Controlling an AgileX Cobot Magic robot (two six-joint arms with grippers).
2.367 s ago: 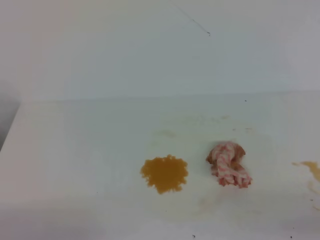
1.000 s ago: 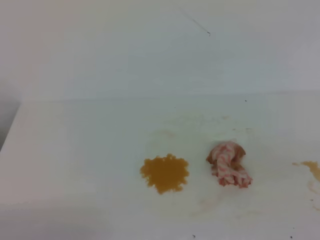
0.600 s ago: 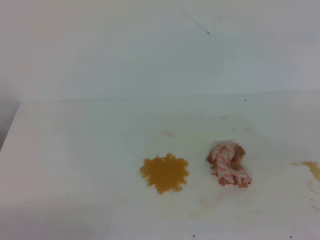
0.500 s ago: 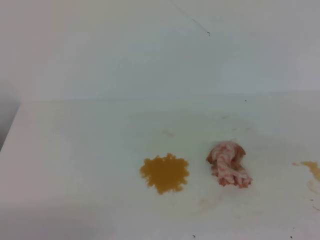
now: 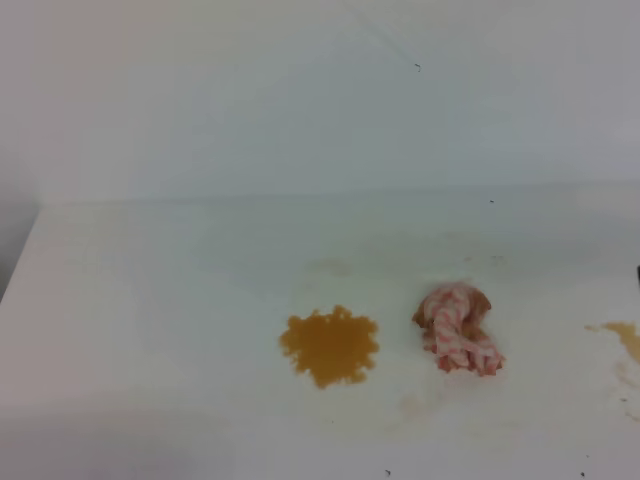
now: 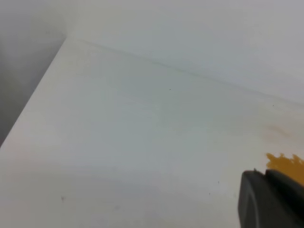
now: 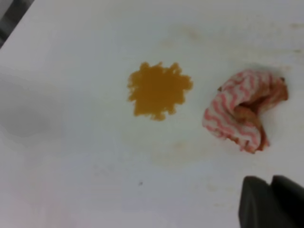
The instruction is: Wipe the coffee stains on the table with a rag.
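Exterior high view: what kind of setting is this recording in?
Probably a lab test bench, not a home: a bare white table against a plain wall, holding only coffee stains and a striped rag.

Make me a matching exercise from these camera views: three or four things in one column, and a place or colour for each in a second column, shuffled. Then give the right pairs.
Things:
1. large coffee stain
2. rag
3. small coffee stain
4. table

Descriptions:
A. pink-red and white stripes, lying crumpled
B. plain white surface under everything
C. roundish orange-brown blotch just left of the cloth in the high view
D. orange-brown smear at the right edge of the high view

Right pairs: 1-C, 2-A, 3-D, 4-B
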